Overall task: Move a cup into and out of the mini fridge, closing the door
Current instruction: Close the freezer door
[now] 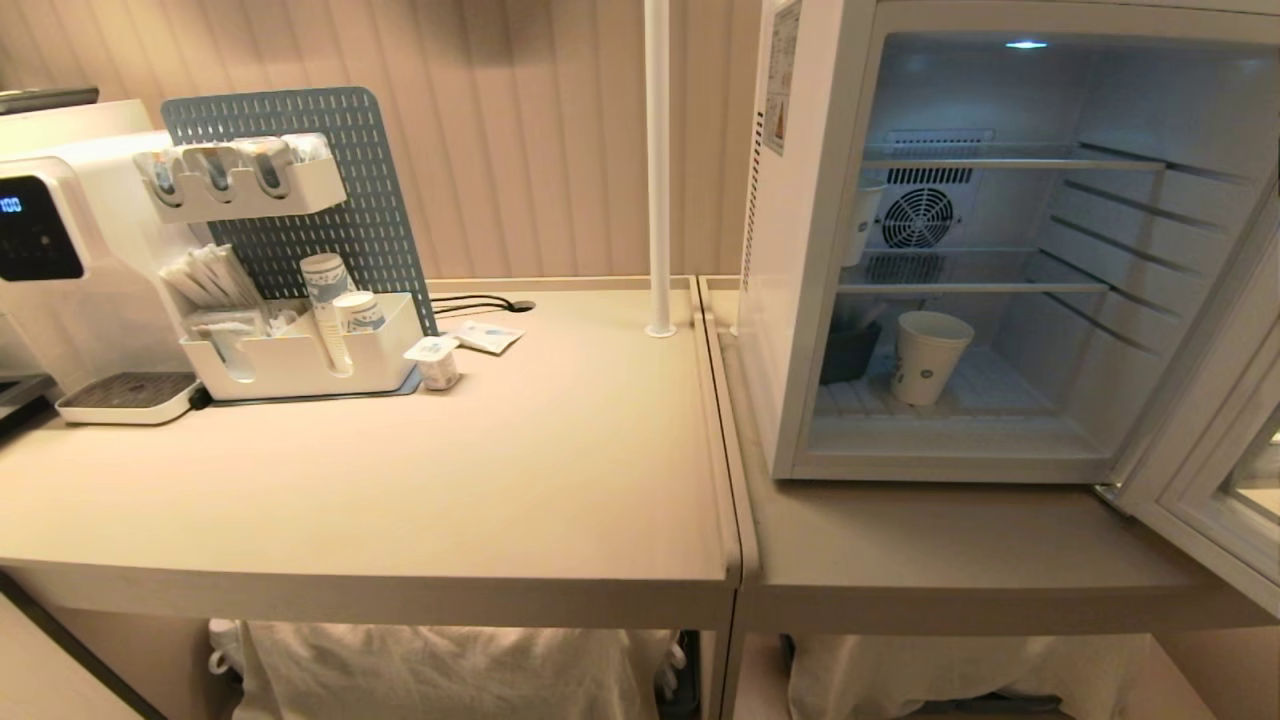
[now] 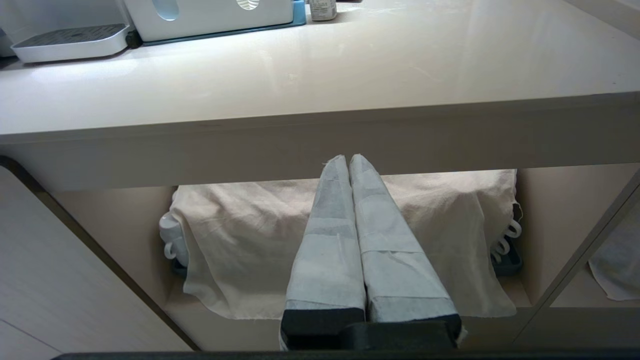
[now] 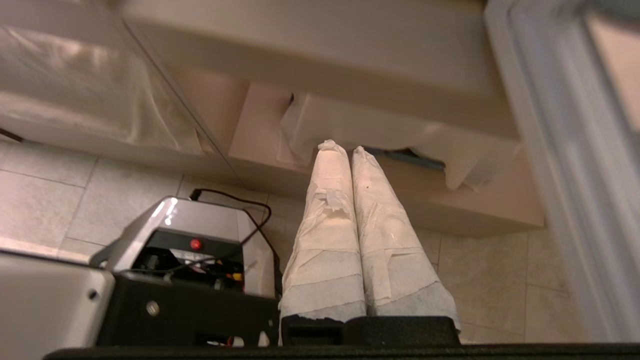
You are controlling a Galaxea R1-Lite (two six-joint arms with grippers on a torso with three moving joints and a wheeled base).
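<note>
The white paper cup point(image 1: 928, 356) stands upright on the floor of the mini fridge point(image 1: 800, 240), toward its left side under the lowest wire shelf. The fridge's door point(image 1: 1215, 470) hangs wide open at the right; its pale frame point(image 3: 555, 175) also shows in the right wrist view. Neither arm shows in the head view. My right gripper point(image 3: 344, 148) is shut and empty, low in front of the counter, pointing down toward the floor and the shelf under the fridge. My left gripper point(image 2: 348, 158) is shut and empty, parked below the counter's front edge.
A white water dispenser point(image 1: 60, 250), an organiser tray point(image 1: 300, 360) with stacked patterned cups, and a small creamer tub point(image 1: 436, 360) stand at the counter's left. A white pole point(image 1: 657, 170) rises mid-counter. Cloth-covered items point(image 2: 250, 240) sit under the counter. My base point(image 3: 175, 260) lies below the right gripper.
</note>
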